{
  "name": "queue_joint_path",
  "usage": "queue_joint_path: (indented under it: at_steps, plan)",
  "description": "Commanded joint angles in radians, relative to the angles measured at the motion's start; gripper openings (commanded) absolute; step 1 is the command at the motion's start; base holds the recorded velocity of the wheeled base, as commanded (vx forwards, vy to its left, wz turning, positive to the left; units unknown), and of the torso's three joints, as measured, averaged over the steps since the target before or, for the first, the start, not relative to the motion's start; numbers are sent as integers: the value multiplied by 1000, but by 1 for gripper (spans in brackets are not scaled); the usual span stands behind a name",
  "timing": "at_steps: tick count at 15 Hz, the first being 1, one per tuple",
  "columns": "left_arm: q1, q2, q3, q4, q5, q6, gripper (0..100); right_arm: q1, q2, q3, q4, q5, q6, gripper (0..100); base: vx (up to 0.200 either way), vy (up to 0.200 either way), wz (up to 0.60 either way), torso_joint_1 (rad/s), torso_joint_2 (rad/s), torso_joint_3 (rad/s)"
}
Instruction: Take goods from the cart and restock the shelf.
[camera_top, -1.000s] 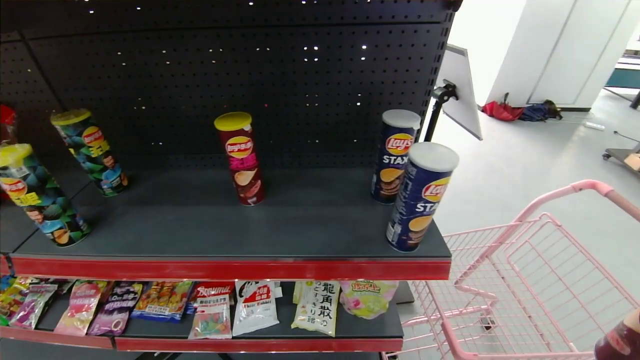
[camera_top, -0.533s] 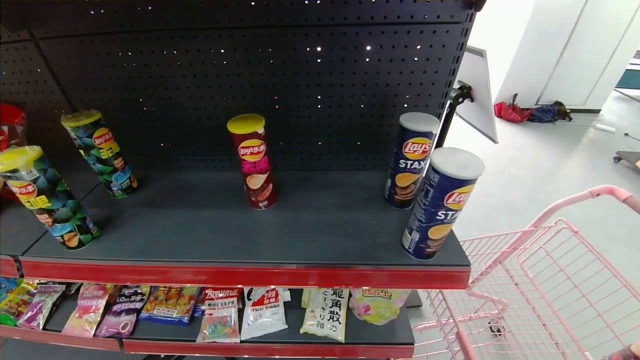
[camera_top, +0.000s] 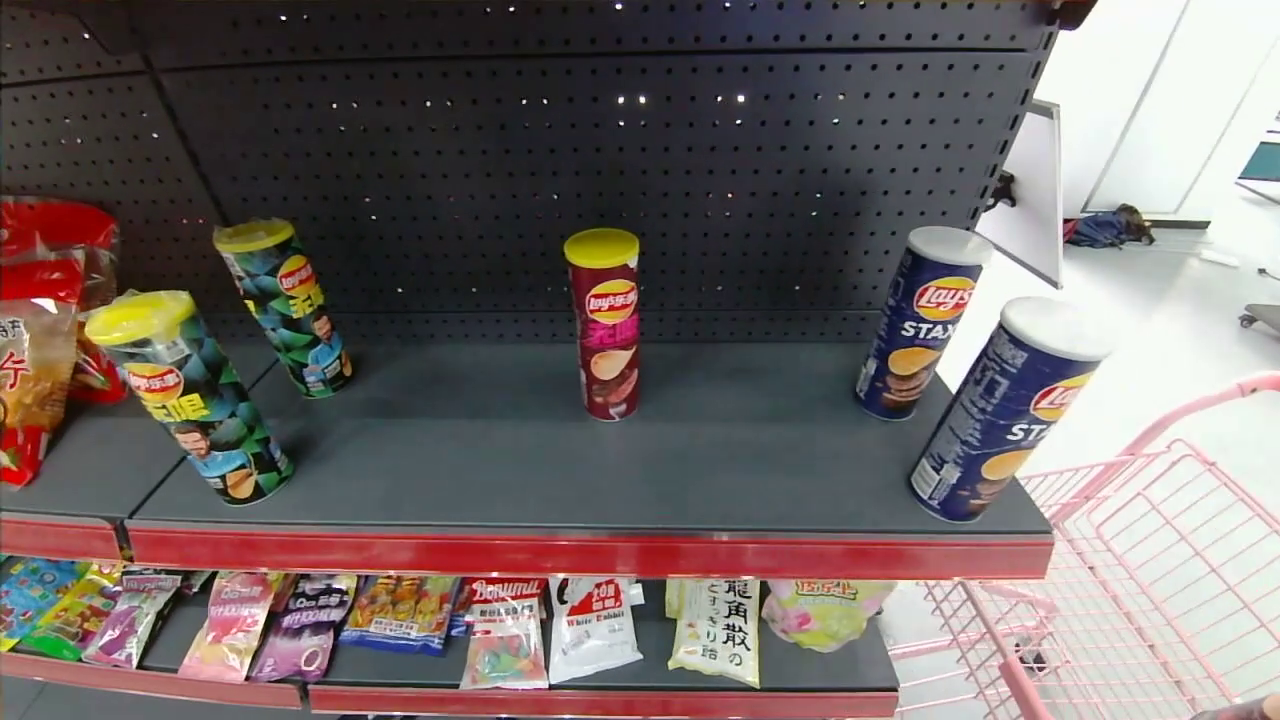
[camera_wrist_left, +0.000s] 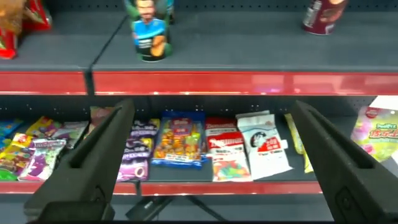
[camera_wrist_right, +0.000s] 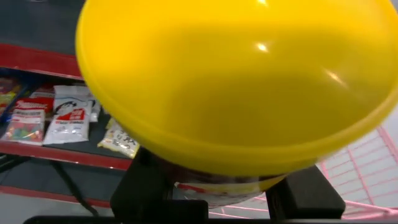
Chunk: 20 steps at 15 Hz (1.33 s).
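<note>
Now the right hand (camera_wrist_right: 230, 194) grips a yellow-lidded crisp tube (camera_wrist_right: 236, 81) (lid foremost), the left hand (camera_wrist_left: 205, 163) gaping wide before the red front edge of the dark metal shelf (camera_wrist_left: 249, 83).

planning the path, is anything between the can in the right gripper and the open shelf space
Nothing visible does. The shelf is bare between the maroon can and the blue cans; the right gripper holds the yellow-lidded can.

The shelf (camera_top: 590, 553) is dark grey, red-edged. Maroon can (camera_top: 607, 340), yellow lid; navy cans (camera_top: 915, 340), white lids; teal triangle-patterned cans (camera_top: 195, 405); held can (camera_wrist_right: 236, 81) yellow-lidded; cart (camera_top: 1262, 384) pink.
</note>
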Motion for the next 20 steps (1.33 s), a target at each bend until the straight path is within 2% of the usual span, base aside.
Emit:
queue_joint_path:
  at_steps: [1, 3, 6, 10, 16, 18, 20]
  plan:
    - [0, 0, 0, -1, 0, -1, 100, 12, -61, 28, 3, 36, 1, 0, 0, 200, 0, -7, 7, 2]
    - [0, 0, 0, -1, 0, -1, 100, 12, -73, 38, 3, 39, -2, 0, 0, 200, 0, 2, 0, 0]
    - [2, 0, 0, -1, 0, 1, 100, 12, -77, 45, 4, 39, -2, 0, 0, 0, 0, 0, 0, 0]
    - [0, 0, 0, -1, 0, -1, 100, 12, -82, 51, 3, 39, -2, 0, 200, 0, 0, -6, -1, 1]
    - [0, 0, 0, -1, 0, -1, 100, 14, -82, 50, 3, 45, -3, 0, 0, 0, 0, 0, 0, 0]
    - [0, 5, 0, -1, -1, 2, 100, 15, -82, 54, 3, 100, -3, 0, 0, 0, 0, 0, 0, 0]
    - [0, 2, -2, -2, -43, 29, 100, 14, -82, 61, -5, 132, -2, 0, 0, 0, 0, 0, 0, 0]
